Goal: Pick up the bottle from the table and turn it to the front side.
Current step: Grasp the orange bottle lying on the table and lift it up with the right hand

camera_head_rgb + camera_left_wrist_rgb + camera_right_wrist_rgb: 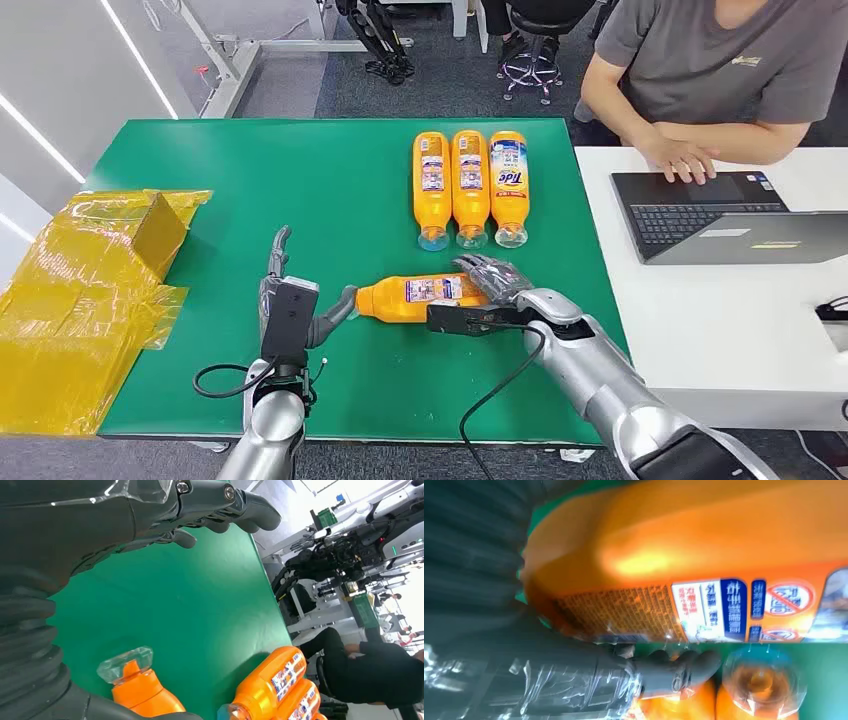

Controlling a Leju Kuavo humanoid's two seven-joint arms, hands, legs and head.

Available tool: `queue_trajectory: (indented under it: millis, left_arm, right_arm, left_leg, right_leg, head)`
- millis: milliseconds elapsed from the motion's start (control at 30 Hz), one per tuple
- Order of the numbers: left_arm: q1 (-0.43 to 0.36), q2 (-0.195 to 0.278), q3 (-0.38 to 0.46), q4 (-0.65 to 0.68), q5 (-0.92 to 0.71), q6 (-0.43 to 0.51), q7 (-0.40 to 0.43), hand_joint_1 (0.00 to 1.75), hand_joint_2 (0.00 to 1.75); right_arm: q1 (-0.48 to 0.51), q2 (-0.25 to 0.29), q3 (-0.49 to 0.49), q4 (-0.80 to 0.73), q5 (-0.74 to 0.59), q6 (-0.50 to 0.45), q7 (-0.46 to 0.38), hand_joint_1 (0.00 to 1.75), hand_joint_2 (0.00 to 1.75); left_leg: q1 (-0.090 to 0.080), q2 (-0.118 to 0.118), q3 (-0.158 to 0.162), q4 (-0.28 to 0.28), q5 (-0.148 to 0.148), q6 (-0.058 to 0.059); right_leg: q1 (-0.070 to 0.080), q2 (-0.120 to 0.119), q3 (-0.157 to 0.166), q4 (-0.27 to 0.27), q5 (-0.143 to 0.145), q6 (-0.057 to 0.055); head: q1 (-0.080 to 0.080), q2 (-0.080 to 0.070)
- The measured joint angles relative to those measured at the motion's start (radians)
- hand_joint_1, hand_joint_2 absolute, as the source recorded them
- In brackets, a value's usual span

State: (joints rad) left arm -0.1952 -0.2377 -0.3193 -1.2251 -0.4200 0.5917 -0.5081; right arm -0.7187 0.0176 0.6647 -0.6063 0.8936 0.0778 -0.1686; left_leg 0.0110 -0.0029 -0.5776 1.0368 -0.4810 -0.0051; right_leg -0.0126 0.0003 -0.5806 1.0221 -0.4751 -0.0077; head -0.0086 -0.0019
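Nearest, at seven o'clock on the green table (250, 180): left hand (290, 300) spread, empty, thumb close to the clear cap. Centre: orange bottle (420, 298) on its side, back label up, base under the right hand (495, 280), fingers draped over it (grasp firmness unclear). Probably full, heavy, slick rigid plastic; best gripped mid-body. Twelve o'clock: three bottles, only the right one front label up.

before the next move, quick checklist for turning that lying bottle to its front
1. Right hand around the lying bottle: ok, fingers wrap its base end.
2. Left hand near the cap end: ok, thumb close to the cap; contact cannot tell.
3. Front label up: not ok, fine-print back label shows.
4. Bottle lifted off the green table: cannot tell.
5. Room from the three lined-up bottles: ok, a gap shows.
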Motion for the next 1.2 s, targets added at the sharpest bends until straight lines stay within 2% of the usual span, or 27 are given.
queue_trajectory:
  millis: [267, 400, 600, 900, 1033, 1200]
  left_arm:
    - [-0.001, 0.000, 0.000, 0.000, 0.001, 0.001, 0.000, 0.00, 1.75]
    - [0.000, 0.000, 0.000, 0.001, 0.010, 0.008, -0.004, 0.00, 1.75]
    - [0.001, 0.000, 0.001, 0.003, 0.019, 0.018, -0.016, 0.00, 1.75]
    - [0.009, 0.000, 0.003, 0.003, 0.009, 0.020, -0.024, 0.00, 1.75]
    - [0.009, 0.000, 0.005, 0.003, 0.006, 0.033, -0.027, 0.00, 1.75]
    - [0.011, 0.000, 0.012, 0.003, 0.006, 0.063, -0.040, 0.00, 1.75]
  right_arm:
    - [-0.024, 0.010, 0.017, 0.046, -0.003, 0.008, -0.009, 0.04, 1.75]
    - [-0.047, 0.016, 0.027, 0.081, -0.013, 0.037, -0.024, 1.72, 1.75]
    - [-0.081, 0.027, 0.045, 0.139, -0.026, 0.033, -0.041, 1.75, 1.75]
    - [-0.066, 0.048, 0.043, 0.156, -0.071, -0.127, -0.049, 1.75, 1.75]
    - [-0.045, 0.058, 0.017, 0.129, -0.116, -0.261, -0.078, 1.75, 1.75]
    - [0.019, 0.079, -0.069, 0.019, -0.210, -0.566, -0.161, 1.75, 1.75]
  left_leg:
    - [0.000, 0.000, 0.000, 0.000, 0.000, 0.000]
    - [0.000, 0.000, 0.001, 0.000, 0.000, 0.000]
    - [0.000, 0.001, 0.001, 0.000, 0.000, 0.000]
    - [0.000, 0.000, 0.001, 0.000, 0.001, 0.000]
    - [0.000, 0.000, 0.000, 0.000, 0.001, 0.000]
    - [0.000, 0.000, 0.000, 0.000, 0.001, 0.000]
  right_leg:
    - [0.000, 0.000, 0.000, 0.000, 0.000, 0.000]
    - [0.000, 0.000, 0.000, 0.000, 0.000, 0.000]
    - [0.000, 0.000, 0.001, 0.000, 0.000, 0.000]
    - [0.000, 0.000, 0.001, 0.000, 0.001, 0.000]
    - [0.000, 0.000, 0.000, 0.000, 0.001, 0.000]
    - [0.000, -0.001, 0.000, 0.000, 0.001, 0.000]
  head:
    - [0.000, 0.000]
    - [0.000, 0.000]
    - [0.000, 0.000]
    - [0.000, 0.000]
    - [0.000, 0.000]
    - [0.000, 0.000]
